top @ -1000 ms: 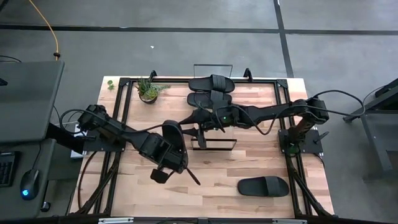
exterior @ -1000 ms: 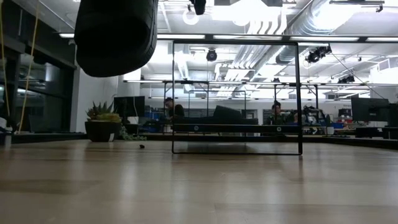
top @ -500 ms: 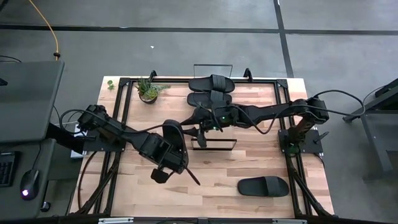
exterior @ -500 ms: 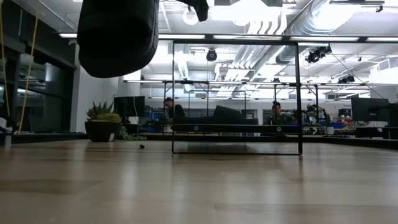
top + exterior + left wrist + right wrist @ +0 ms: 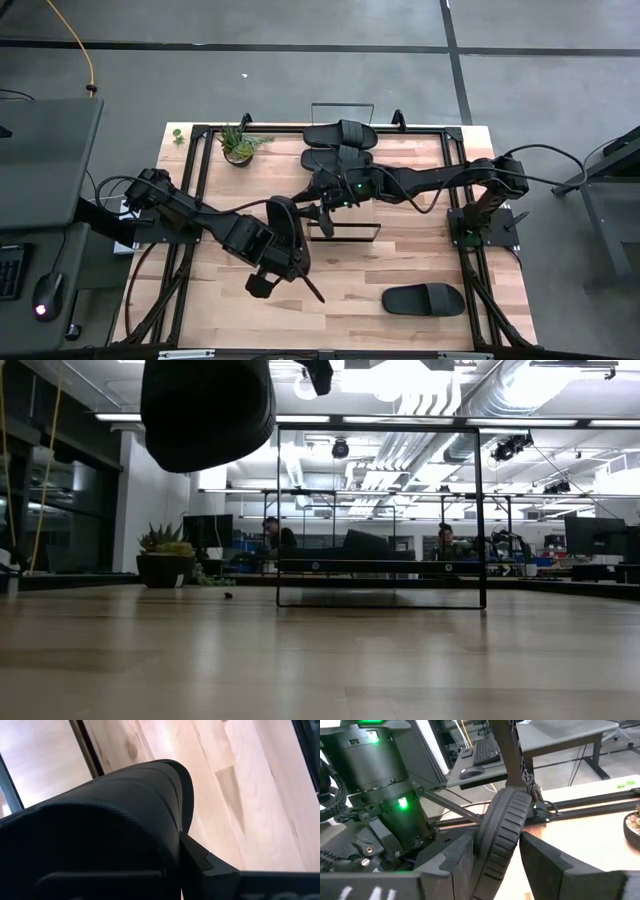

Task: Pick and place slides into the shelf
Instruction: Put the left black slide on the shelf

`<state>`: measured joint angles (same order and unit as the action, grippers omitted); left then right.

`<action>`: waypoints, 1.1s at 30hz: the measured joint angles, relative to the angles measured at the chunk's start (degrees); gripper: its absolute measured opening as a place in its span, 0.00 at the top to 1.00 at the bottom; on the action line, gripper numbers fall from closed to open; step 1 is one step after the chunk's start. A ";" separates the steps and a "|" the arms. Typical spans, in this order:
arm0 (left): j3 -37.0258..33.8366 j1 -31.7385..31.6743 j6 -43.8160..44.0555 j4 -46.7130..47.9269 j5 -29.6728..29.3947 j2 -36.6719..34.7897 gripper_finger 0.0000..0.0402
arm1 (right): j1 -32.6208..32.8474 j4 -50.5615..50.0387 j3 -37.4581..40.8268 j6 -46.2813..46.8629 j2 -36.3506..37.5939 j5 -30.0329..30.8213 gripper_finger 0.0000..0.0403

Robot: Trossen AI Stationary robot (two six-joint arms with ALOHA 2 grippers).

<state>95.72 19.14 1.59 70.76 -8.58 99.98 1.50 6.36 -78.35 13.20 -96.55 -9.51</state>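
Black slide (image 5: 284, 232) hangs between my two arms near the table's middle, raised off the wood, sole on edge. My left gripper (image 5: 262, 262) is closed on it from the side toward the table's left edge; its wrist view is filled by the strap. My right gripper (image 5: 322, 212) reaches in from the right, fingers (image 5: 540, 862) partly apart and bracketing the ribbed sole rim; I cannot tell whether they touch it.

Shelf (image 5: 345, 230): its near wire frame stands just right of the held slide, toward the table's centre. Two slides (image 5: 340, 133) already sit on it near the far edge. A fourth slide (image 5: 422, 298) lies flat near the front right corner.

Key relation: the held slide's long axis runs roughly far-to-near, across the placed pair's left-right lie. Judgement: hand-over to the right arm, which is nearer the shelf, then a quarter turn.
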 joint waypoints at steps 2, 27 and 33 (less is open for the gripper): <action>0.00 0.02 -0.66 -0.68 0.38 0.00 0.98 | -0.31 0.02 0.00 0.44 0.00 -0.08 0.62; -0.02 0.07 3.87 5.73 1.23 0.00 0.98 | -2.02 3.07 -0.02 -1.66 -2.99 -4.48 0.91; -0.02 0.13 6.14 8.44 1.23 0.00 0.98 | -2.04 3.09 -0.02 -2.56 -3.04 -3.97 0.96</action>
<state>95.70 19.27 7.72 79.20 -7.35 99.98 -0.54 9.45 -78.37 10.64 -99.59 -13.47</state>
